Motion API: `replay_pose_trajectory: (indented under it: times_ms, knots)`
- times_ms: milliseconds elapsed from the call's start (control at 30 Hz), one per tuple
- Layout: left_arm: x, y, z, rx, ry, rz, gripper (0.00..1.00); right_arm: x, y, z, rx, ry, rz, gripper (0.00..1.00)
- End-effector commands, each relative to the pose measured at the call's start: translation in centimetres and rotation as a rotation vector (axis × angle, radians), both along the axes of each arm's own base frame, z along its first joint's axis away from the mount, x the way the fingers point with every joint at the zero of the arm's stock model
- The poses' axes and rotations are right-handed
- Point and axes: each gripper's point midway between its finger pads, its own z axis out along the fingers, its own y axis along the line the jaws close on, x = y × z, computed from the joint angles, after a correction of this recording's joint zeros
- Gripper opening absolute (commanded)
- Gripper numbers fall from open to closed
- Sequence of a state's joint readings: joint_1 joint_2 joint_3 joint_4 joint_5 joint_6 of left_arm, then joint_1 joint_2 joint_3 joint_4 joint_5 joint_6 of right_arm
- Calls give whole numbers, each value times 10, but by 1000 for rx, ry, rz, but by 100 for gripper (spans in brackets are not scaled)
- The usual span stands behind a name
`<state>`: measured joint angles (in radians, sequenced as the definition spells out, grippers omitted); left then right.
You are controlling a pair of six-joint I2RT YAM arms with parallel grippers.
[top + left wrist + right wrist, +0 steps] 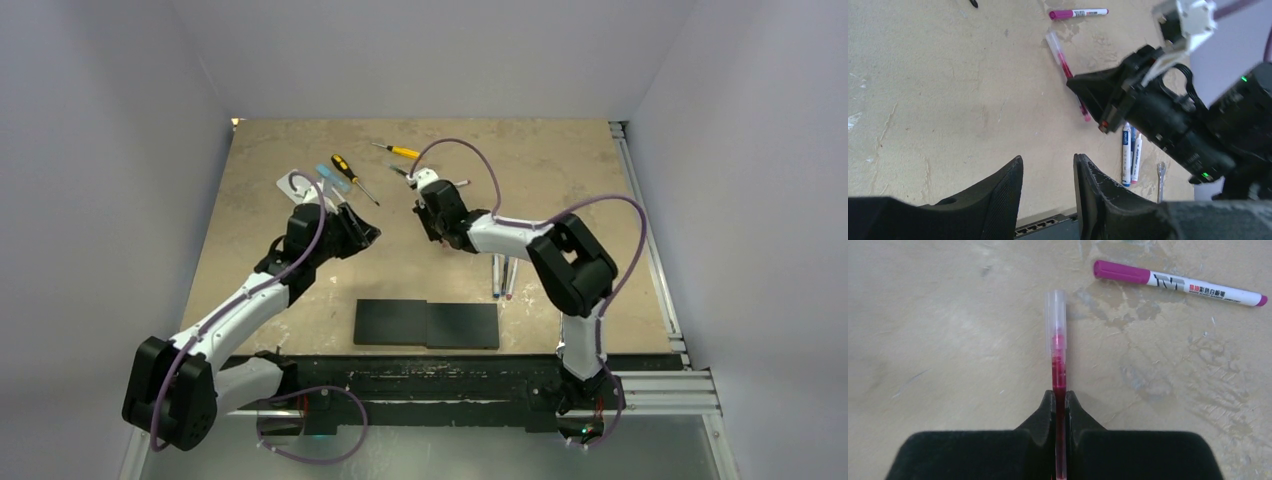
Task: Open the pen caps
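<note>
The left gripper (1048, 159) is hovering empty, jaws apart, facing the clear cap (1054, 315) of the red pen (1058, 365). The right gripper (1059, 394) is clamping that pen by its barrel. Uncapping looks to be in hand: the left jaws now need to close on the cap and pull it straight off. Further right, a magenta-capped marker (1178, 284) is lying on the table (560, 160). It is showing a bold black logo and red Chinese characters, too fine to read.

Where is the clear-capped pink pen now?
Right wrist view, centre: the pink pen is clamped in the right gripper, clear cap pointing outward; the magenta-capped marker lies on the table just beyond it.
</note>
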<state>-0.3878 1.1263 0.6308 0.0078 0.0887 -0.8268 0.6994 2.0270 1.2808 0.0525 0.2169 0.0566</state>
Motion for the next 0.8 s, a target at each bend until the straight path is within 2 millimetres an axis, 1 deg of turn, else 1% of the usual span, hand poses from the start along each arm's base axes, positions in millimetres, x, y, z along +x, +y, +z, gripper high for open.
replay_pose_trajectory:
  times_ms: [0, 33, 100, 133, 167, 200, 233, 300, 333, 433, 500, 533, 667, 767]
  knots:
    - [10, -1, 55, -48, -144, 13, 40, -22, 28, 110, 241, -147, 67, 0]
    - [11, -2, 65, -62, -174, 17, 41, -31, 29, 127, 290, -162, 81, 0]
    - [12, -3, 86, -95, -246, 12, 44, -53, 29, 154, 395, -170, 125, 0]
    - [12, -5, 98, -120, -295, 5, 46, -64, 26, 161, 438, -169, 135, 0]
    - [11, -6, 109, -151, -344, -2, 48, -75, 25, 173, 489, -175, 156, 0]
    - [8, -9, 122, -193, -400, -14, 49, -88, 23, 180, 537, -173, 182, 0]
    - [5, -11, 133, -234, -443, -29, 52, -101, 19, 180, 578, -159, 189, 0]
    - [0, -19, 155, -304, -519, -73, 60, -119, 13, 192, 653, -168, 212, 0]
    - [-3, -25, 164, -333, -544, -110, 61, -126, 10, 199, 683, -176, 216, 0]
    - [-13, -45, 188, -428, -603, -237, 62, -139, 1, 215, 741, -203, 221, 0]
    - [-17, -55, 197, -472, -621, -297, 62, -142, -2, 223, 759, -217, 218, 0]
    - [-17, -59, 197, -480, -615, -314, 62, -144, -3, 227, 766, -225, 220, 0]
    - [-14, -77, 189, -454, -562, -361, 62, -147, -4, 238, 798, -242, 223, 0]
    - [-16, -88, 182, -428, -537, -378, 62, -148, -4, 242, 817, -247, 227, 0]
